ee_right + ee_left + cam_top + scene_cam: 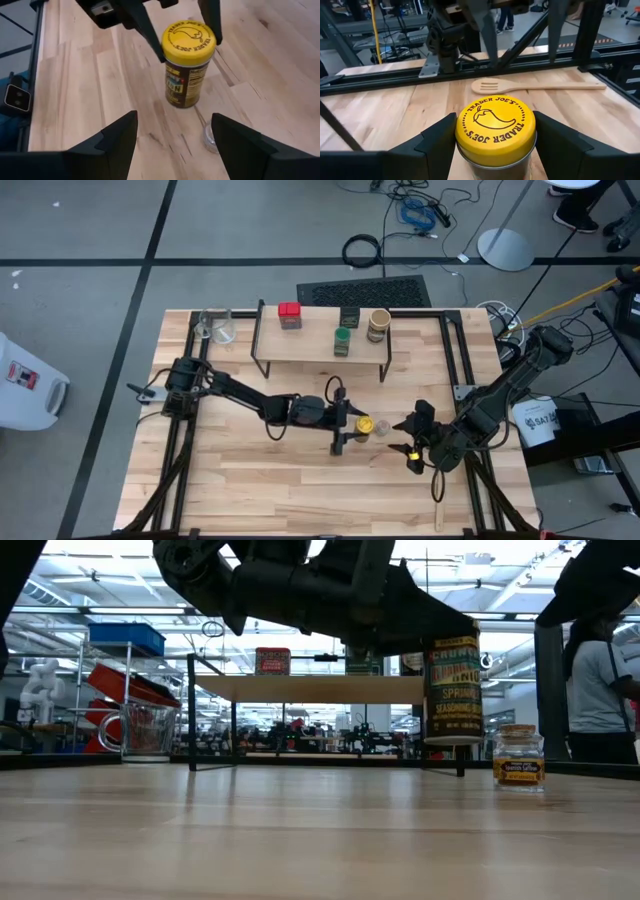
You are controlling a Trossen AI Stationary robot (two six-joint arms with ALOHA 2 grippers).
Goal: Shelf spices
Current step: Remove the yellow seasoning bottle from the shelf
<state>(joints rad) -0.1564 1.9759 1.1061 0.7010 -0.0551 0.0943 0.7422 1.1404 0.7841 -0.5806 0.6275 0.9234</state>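
The yellow jar [495, 131] is held upright above the wooden table [300, 480], towards its front and a little right of the middle, and the left gripper [345, 425] brackets it — one dark finger [437, 145] on either side of the yellow lid, close against the jar; the pads press its sides, and the jar's base hangs clear of the table. Just beside it, on the right, sits the tiny clear jar [519, 760], apart from both grippers. The right gripper [412, 438] hovers near, facing the yellow jar with its fingers [117, 137] spread wide and nothing between them. A wooden spatula [535, 86] lies on the table beyond the jar in the left wrist view. Farther back stands the shelf [320, 345], a light plank on thin black legs — on its top are the red square tin [289, 314], the green-lidded jar [343, 340], the dark tin [349, 318] and the taller tan jar [378, 325]. A clear glass cup [222, 328] stands at the table's back left, beside the shelf.
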